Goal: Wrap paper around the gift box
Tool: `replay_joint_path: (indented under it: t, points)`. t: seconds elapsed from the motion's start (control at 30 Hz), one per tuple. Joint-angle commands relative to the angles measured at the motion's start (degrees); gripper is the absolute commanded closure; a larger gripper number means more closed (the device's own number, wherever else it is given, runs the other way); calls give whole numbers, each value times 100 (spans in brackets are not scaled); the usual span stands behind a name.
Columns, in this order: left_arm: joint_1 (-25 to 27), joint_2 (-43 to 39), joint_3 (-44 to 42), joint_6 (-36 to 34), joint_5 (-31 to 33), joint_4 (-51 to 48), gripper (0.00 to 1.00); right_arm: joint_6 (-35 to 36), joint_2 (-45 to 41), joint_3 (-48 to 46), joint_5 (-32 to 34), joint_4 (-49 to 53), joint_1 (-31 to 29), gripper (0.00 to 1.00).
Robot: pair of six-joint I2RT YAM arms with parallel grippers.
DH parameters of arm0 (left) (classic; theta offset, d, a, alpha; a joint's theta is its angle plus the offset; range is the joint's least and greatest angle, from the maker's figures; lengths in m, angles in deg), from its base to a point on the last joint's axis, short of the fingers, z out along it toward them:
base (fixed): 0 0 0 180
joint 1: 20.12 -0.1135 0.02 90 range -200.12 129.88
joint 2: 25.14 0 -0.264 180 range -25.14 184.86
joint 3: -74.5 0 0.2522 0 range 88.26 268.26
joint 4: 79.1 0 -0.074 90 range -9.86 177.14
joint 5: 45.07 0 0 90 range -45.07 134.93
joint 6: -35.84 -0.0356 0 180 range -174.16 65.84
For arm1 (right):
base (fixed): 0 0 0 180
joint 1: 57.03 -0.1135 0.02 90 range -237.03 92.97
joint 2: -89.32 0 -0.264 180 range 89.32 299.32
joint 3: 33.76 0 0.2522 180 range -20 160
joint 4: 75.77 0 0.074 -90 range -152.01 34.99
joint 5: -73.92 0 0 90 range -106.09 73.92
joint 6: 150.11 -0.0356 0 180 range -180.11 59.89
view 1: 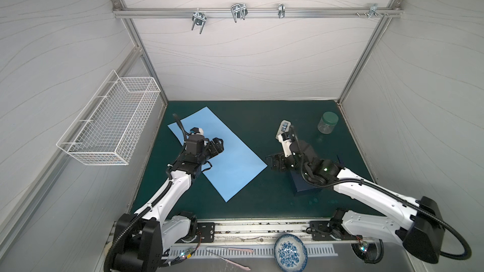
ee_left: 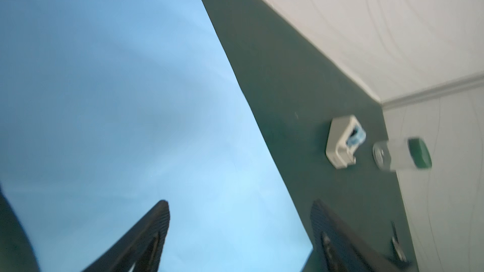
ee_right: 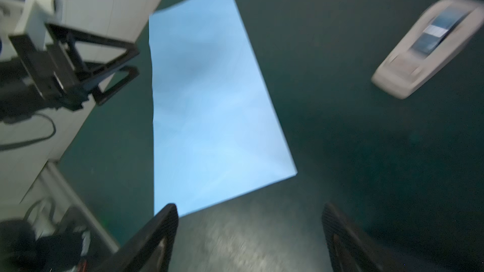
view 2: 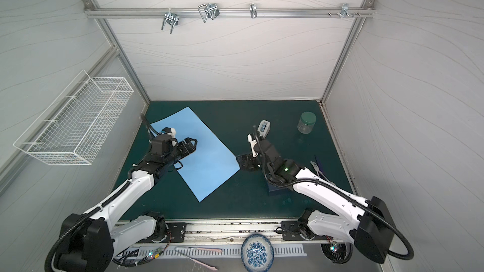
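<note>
In both top views: one paper (view 1: 230, 158) lying flat on the green mat (view 1: 262, 124), sky-blue face up, likely spread to receive the box. One gift box (view 1: 303, 190) well apart on the right, half hidden under the right arm, not yet on the sheet. Left gripper (view 1: 219, 144) over the paper, right gripper (view 1: 269, 163) just beside its corner.

Left wrist view: fingers apart, nothing between; beyond, one tape dispenser (ee_left: 343, 142) and one jar (ee_left: 400, 155).

Right wrist view: fingers apart, empty, pointing toward the sheet's corner, probably to shift it.
</note>
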Motion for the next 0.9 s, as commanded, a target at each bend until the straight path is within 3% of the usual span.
replay_joint_path:
  t: [0.0,0.27,0.37,0.57,0.87]
  points:
    - [129,314,191,187,-73,-816,13,-710,608,8,-331,618,-372,13]
    - [29,820,168,31,70,-722,19,-906,2076,375,57,-61,-204,14]
    - [-3,1013,45,96,-59,-479,21,-962,2492,427,-270,-415,121,15]
    - [-16,1304,-127,112,-217,-263,24,-980,3196,757,-617,-664,214,18]
    - [-12,1271,-716,342,-841,244,27,-1173,3516,692,-1093,-1509,480,29]
